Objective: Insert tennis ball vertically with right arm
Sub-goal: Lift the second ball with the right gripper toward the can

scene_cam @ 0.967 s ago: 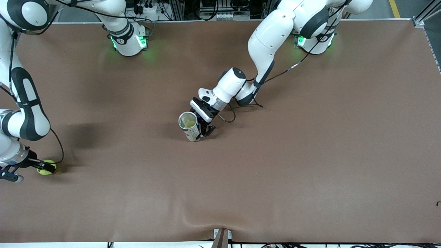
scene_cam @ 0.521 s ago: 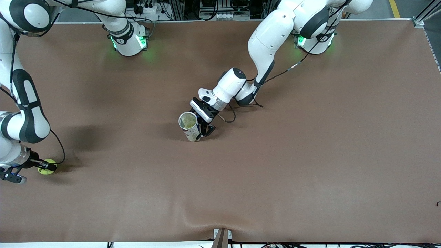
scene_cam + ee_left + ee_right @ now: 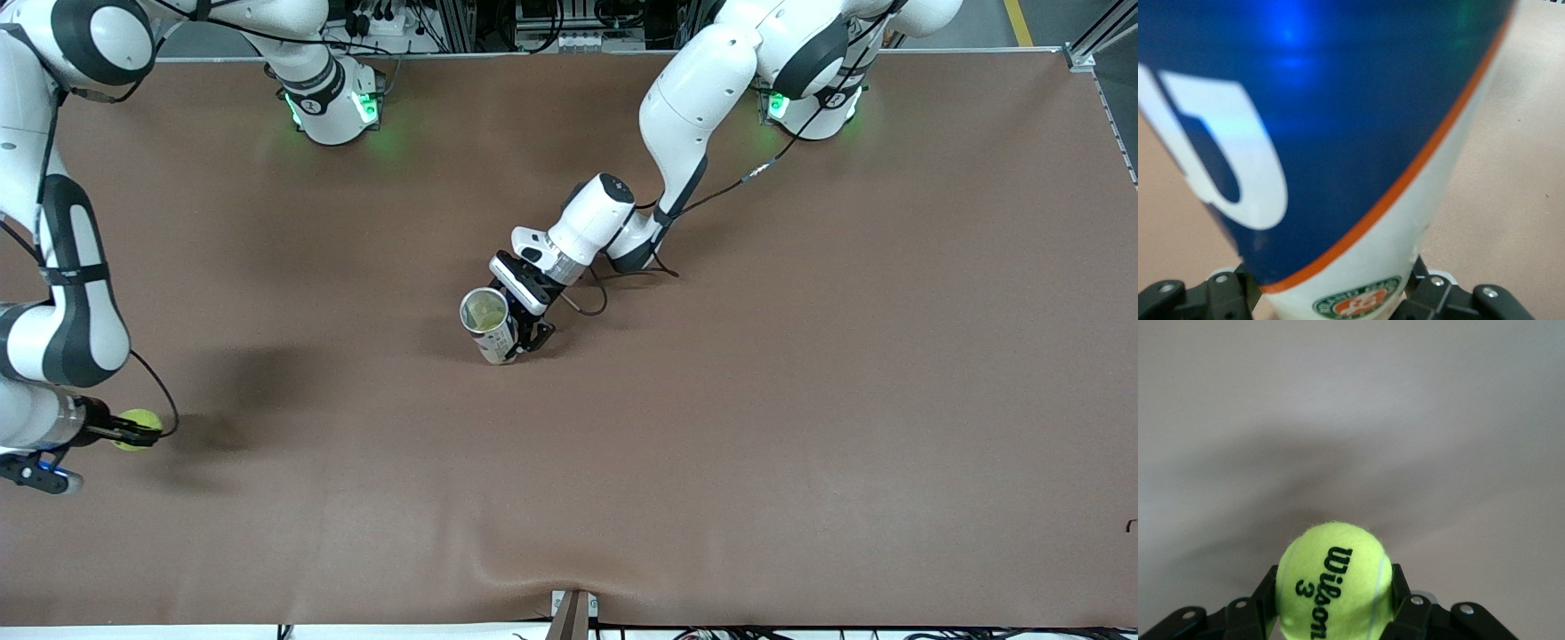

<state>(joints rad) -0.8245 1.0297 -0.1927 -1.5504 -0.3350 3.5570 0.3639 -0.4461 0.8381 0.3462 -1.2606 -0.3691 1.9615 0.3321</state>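
Both arms are glossy white with black joint bands, green glowing bases at the frame's top (thin black cables too), black grippers.

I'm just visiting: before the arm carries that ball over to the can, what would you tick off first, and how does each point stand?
1. Tennis ball clamped in right gripper: ok.
2. Ball lifted clear of table: cannot tell.
3. Can upright, mouth facing up: ok.
4. Left gripper gripping the can's side: ok.
5. Room left inside the can: cannot tell.
6. Nothing lying on the table between ball and can: ok.
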